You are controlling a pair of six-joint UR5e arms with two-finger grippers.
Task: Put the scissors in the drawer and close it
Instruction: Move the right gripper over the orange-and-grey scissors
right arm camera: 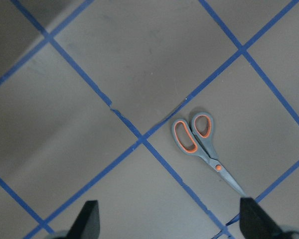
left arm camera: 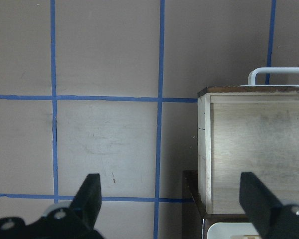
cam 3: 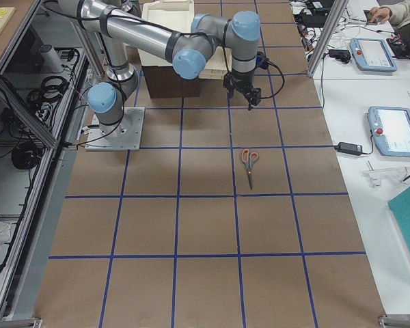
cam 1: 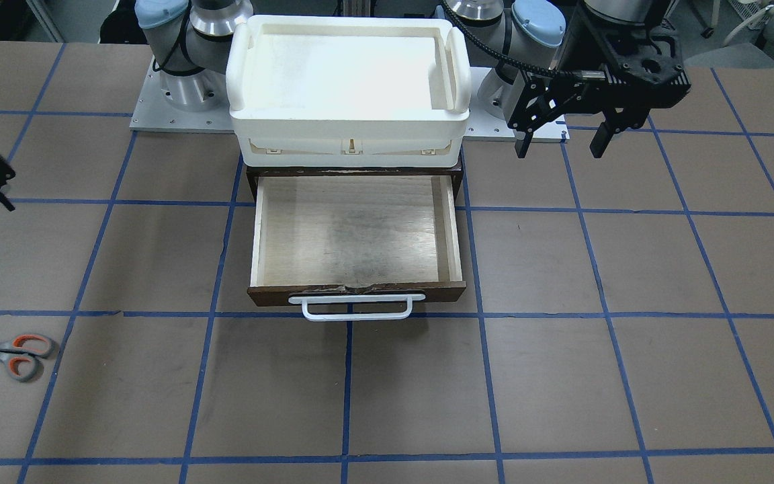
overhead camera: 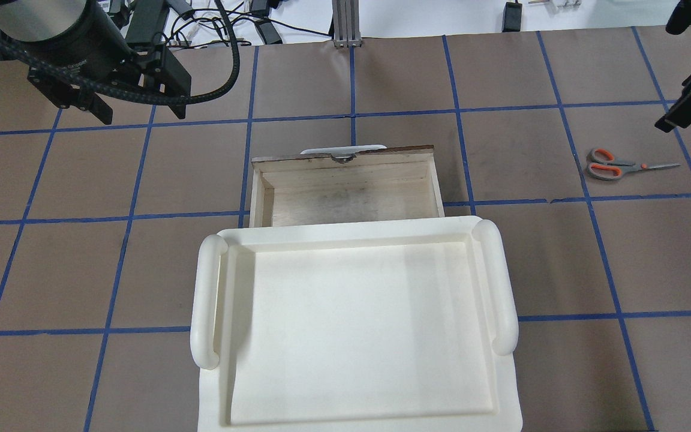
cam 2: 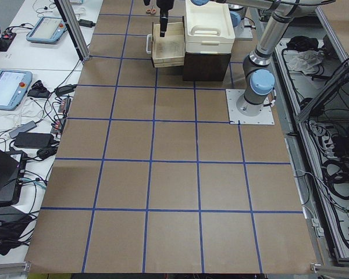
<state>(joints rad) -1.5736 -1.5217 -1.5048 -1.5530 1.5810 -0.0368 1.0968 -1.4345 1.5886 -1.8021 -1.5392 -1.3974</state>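
Note:
The scissors (cam 1: 14, 353), with grey-and-orange loop handles, lie flat on the table, far out on the robot's right; they also show in the overhead view (overhead camera: 612, 166) and in the right wrist view (right arm camera: 202, 144). The drawer (cam 1: 357, 232) is pulled out and empty, its white bar handle (cam 1: 357, 308) facing away from the robot. My right gripper (right arm camera: 169, 221) is open and empty, hovering above the table a little short of the scissors. My left gripper (cam 1: 560, 142) is open and empty, raised beside the drawer on the robot's left (left arm camera: 172, 199).
A white plastic tray (overhead camera: 357, 324) sits on top of the dark cabinet (cam 1: 353, 173) that holds the drawer. The brown table has a grid of blue tape lines. Operator desks with pendants (cam 3: 396, 130) stand beyond the table's far edge.

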